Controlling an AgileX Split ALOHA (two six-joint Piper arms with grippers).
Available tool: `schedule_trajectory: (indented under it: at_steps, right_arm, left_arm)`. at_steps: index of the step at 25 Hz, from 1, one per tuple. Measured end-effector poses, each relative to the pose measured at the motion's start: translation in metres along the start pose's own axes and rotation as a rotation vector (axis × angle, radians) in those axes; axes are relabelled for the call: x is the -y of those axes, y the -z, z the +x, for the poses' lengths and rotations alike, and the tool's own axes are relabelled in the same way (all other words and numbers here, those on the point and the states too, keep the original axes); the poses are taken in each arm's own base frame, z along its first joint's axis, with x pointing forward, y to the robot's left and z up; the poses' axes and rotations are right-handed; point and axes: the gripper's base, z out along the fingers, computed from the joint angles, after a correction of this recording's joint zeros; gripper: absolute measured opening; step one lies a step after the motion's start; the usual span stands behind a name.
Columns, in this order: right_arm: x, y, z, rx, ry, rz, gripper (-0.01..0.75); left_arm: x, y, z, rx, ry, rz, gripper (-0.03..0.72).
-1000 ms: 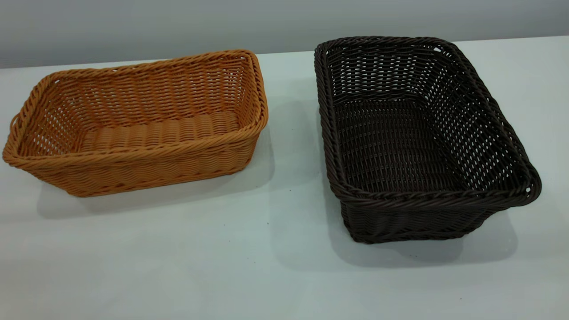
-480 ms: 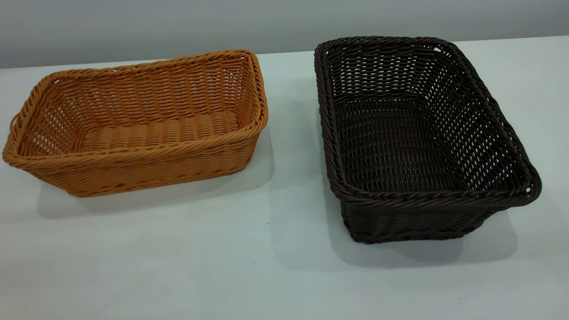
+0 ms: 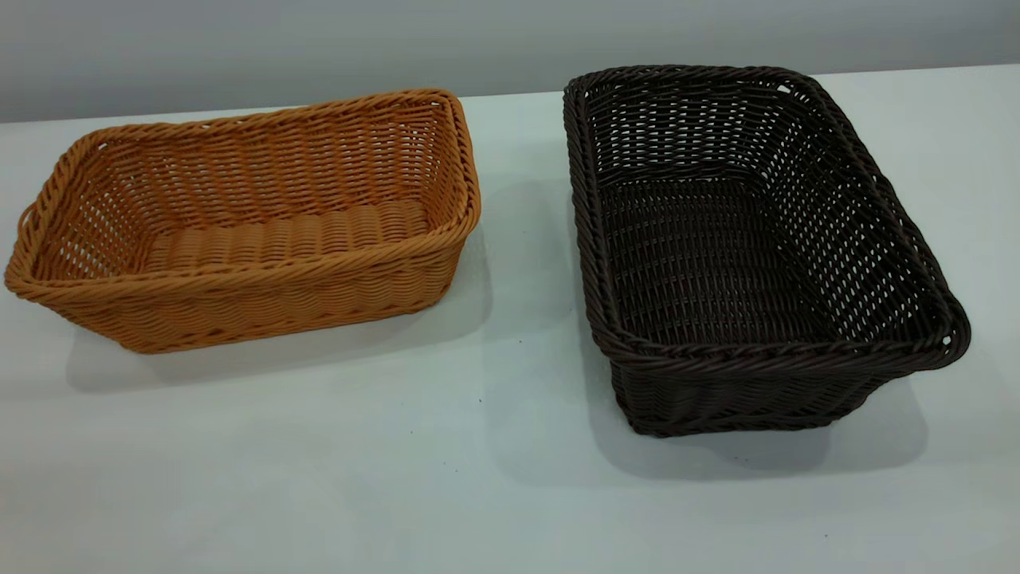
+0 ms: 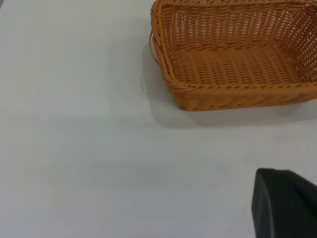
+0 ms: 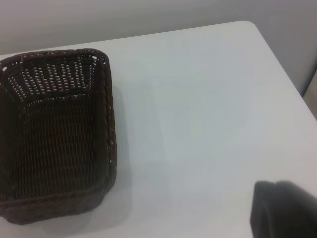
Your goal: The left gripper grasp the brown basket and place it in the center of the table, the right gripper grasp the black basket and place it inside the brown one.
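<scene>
So, nothing grabbed yet: brown basket [image 3: 239, 227] sits on the worktop [image 3: 478, 478] left of the black basket [image 3: 749, 247], apart w/ a gap, both empty; each gripper's off them, open/closed — can't tell.

— What lies behind the surface [image 3: 478, 478]?
— A plain grey wall [image 3: 319, 40], running straight along the far edge — bare and evenly lit.
— And the surface itself?
— White and smooth, with a few tiny dark specks. Soft shadows fall on it toward the near side. In the right wrist view it ends in a rounded corner [image 5: 250, 24], with grey beyond.
</scene>
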Motion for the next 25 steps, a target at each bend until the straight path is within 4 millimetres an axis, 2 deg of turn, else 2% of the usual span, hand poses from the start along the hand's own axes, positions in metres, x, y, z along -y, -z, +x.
schedule_trajectory:
  at_steps: [15,23,25]
  right_arm:
    - [0.000,0.000,0.000,0.000,0.000,0.000,0.003]
    - [-0.004,0.000,0.000,-0.004,-0.025,-0.045,0.005]
    - [-0.007,0.001,0.000,-0.006,-0.007,-0.078,0.017]
  left_arm:
    - [0.001,0.000,0.000,0.002,0.005,0.015,-0.001]
    - [0.012,0.003,-0.006,0.054,0.027,0.136,-0.001]
    - [0.016,0.008,-0.008,0.071,0.020,0.176,0.018]
